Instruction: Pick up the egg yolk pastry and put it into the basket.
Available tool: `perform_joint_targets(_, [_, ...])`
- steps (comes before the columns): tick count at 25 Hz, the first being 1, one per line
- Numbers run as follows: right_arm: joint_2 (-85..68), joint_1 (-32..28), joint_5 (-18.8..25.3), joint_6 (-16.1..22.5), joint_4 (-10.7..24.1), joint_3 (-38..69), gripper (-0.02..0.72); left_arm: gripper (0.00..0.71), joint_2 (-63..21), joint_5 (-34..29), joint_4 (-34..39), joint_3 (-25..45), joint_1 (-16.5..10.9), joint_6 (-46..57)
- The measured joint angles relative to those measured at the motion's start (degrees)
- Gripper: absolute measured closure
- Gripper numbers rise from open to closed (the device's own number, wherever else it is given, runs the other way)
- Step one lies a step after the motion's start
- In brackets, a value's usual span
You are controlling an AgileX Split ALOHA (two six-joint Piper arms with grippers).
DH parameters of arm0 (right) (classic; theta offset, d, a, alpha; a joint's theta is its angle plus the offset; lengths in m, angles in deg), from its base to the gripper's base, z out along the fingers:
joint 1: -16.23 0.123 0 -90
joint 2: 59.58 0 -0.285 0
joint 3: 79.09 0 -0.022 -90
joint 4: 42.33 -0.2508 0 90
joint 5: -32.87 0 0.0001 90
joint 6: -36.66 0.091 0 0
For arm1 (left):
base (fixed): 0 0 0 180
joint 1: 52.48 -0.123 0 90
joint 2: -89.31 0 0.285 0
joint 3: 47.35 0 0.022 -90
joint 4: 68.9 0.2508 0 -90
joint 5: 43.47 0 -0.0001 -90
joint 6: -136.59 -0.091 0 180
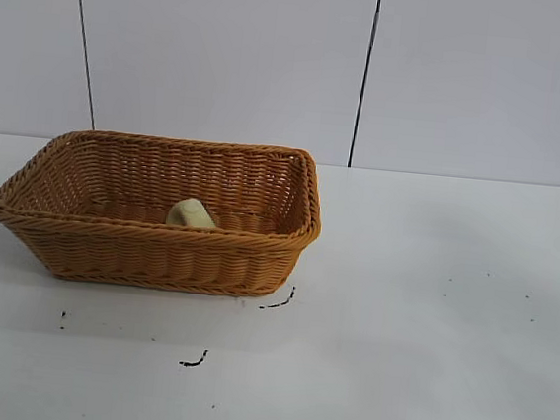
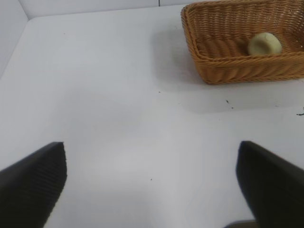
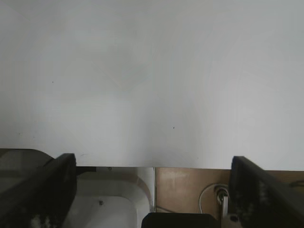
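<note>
The pale yellow egg yolk pastry [image 1: 191,213] lies inside the golden-brown wicker basket [image 1: 146,257], near its front wall. Both also show in the left wrist view, the pastry [image 2: 264,44] resting in the basket [image 2: 228,64]. My left gripper [image 2: 152,183] is open and empty, held over bare table well away from the basket. My right gripper [image 3: 153,190] is open and empty, held at the table's edge. Neither arm shows in the exterior view.
The white table [image 1: 429,314] carries a few small black marks [image 1: 193,361] in front of the basket. A white wall with dark seams stands behind. Past the table edge in the right wrist view are a white base [image 3: 109,204] and brown floor.
</note>
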Motion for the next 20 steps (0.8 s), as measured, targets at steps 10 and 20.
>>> perform_joint_targets(10, [-32.0, 0.0, -2.8, -0.4, 0.1, 10.3, 0.078, 0.014, 0.0, 0.0, 0.0, 0.0, 0.0, 0.0])
perform_joint_targets(20, [-50.7, 0.0, -2.7, -0.8, 0.1, 10.7, 0.078, 0.014, 0.0, 0.0, 0.0, 0.0, 0.0, 0.0])
